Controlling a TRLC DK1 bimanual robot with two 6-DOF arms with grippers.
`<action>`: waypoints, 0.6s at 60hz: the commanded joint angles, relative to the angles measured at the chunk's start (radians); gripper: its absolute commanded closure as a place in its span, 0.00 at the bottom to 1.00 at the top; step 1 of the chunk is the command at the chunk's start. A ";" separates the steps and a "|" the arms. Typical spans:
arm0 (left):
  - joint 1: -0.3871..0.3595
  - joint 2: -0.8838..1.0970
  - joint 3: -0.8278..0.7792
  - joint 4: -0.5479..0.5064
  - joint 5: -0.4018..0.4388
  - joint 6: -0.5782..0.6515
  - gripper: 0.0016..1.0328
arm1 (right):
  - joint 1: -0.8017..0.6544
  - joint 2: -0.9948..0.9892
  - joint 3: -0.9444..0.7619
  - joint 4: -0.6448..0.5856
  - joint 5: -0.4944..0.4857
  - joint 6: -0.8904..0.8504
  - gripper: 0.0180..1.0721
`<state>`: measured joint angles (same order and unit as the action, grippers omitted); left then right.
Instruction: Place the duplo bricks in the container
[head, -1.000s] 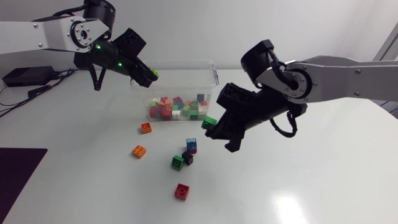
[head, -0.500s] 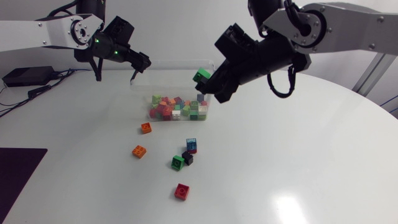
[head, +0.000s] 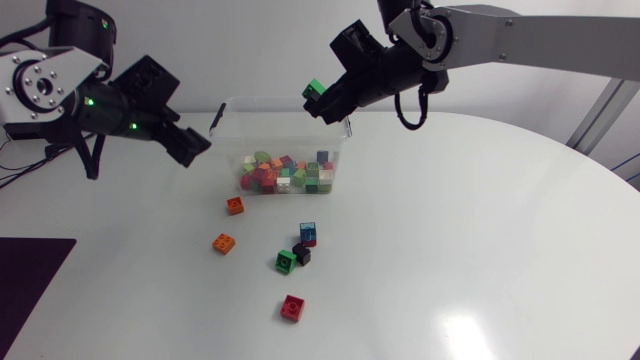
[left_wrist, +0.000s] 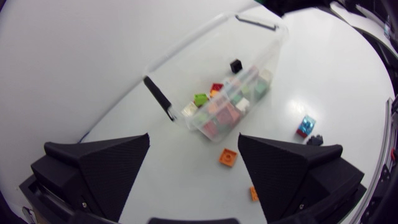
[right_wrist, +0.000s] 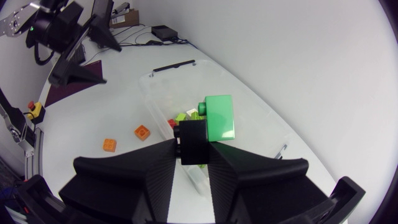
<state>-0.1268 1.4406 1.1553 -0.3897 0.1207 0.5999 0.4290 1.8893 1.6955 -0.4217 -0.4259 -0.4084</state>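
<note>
My right gripper (head: 326, 100) is clenched on a green brick (right_wrist: 221, 118) above the clear container (head: 283, 100). The brick is likely light, rigid and slick, best pinched across 2 flat sides. My left gripper (left_wrist: 194, 140) hangs released and empty beside the container. 6 loose bricks lie before it, from orange brick (head: 235, 205) to red brick (head: 292, 307), and only the rim could obstruct.

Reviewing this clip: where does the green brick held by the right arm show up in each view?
Head view: the green brick sits in the right pincer, by the far rim of the clear container.
Left wrist view: partly in it, at the top edge; the green one inside the container is another brick.
Right wrist view: the green brick is at the pincer's fingertips, above the container.
Shared landmark: the clear container.
</note>
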 joint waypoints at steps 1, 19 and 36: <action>-0.022 -0.008 -0.074 -0.032 -0.009 0.049 0.04 | -0.006 0.077 0.073 0.023 -0.007 0.039 0.84; -0.106 0.055 -0.190 -0.077 -0.075 0.086 0.04 | -0.015 0.260 0.274 0.018 0.029 0.060 0.80; -0.160 0.241 -0.092 -0.225 -0.142 -0.092 0.05 | -0.044 0.175 0.164 0.031 0.065 0.066 0.09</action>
<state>-0.2768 1.6131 1.0126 -0.5793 -0.0097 0.5777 0.3969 2.1151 1.9190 -0.4061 -0.3656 -0.3622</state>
